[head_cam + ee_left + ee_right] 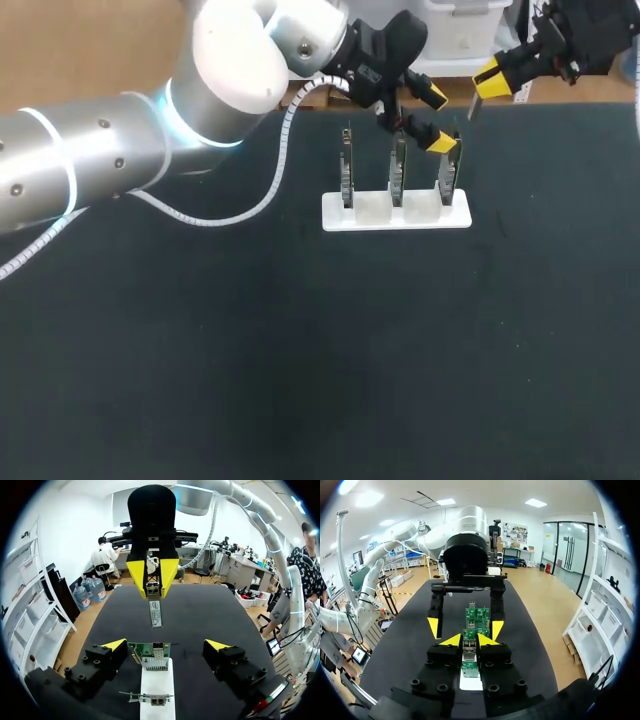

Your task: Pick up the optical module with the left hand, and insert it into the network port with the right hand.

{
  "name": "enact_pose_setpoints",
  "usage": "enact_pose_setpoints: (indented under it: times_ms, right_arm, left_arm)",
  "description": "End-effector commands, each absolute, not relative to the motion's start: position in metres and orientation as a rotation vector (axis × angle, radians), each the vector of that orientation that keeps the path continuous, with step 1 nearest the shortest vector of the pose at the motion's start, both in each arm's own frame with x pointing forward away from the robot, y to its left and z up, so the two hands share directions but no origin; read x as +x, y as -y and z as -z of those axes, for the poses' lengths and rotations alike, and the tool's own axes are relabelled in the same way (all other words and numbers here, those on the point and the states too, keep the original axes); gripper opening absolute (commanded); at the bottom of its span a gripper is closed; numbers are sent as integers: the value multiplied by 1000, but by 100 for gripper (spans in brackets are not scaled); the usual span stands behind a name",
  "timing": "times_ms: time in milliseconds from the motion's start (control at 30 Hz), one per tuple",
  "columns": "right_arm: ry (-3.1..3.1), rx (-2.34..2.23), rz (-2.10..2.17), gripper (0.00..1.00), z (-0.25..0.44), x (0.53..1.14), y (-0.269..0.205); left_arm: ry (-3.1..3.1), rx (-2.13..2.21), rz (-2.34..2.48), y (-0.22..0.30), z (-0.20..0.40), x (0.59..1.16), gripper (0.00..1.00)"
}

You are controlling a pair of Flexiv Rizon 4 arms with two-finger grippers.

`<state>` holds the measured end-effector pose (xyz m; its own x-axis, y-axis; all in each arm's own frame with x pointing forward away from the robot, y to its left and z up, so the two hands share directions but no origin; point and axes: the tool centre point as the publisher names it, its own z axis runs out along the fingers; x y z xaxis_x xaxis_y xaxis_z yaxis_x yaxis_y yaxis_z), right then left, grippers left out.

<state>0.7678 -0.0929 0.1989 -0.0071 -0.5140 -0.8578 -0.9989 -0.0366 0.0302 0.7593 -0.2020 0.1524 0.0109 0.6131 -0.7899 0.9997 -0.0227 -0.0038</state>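
The table (300, 350) has a plain, matte black top. One thing lies on it: a flat white stand (396, 214), a narrow strip holding three green circuit boards (398, 170) upright in a row. In the left wrist view the stand (157, 692) lies under the left gripper (166, 645), between its two fingers, with bare black table (200, 610) stretching ahead. In the right wrist view the stand (470, 683) shows as a white patch just under the right gripper (470, 640), with black table (410, 645) on both sides of it.
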Motion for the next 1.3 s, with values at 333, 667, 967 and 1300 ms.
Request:
enact_pose_setpoints:
  times_ms: [333,667,967,1300]
  right_arm:
    - [-1593,-1630,-947,0,-201,769,93]
    - [-1597,-1628,-951,0,-200,770,92]
    - [-1598,-1628,-950,0,-200,770,92]
    - [-1603,-1652,-915,0,-200,769,92]
  left_arm:
    - [-1687,1688,840,199,-150,760,100]
    - [-1696,1672,858,199,-147,757,100]
    - [-1690,1677,864,199,-146,757,100]
    - [-1690,1677,864,199,-146,757,100]
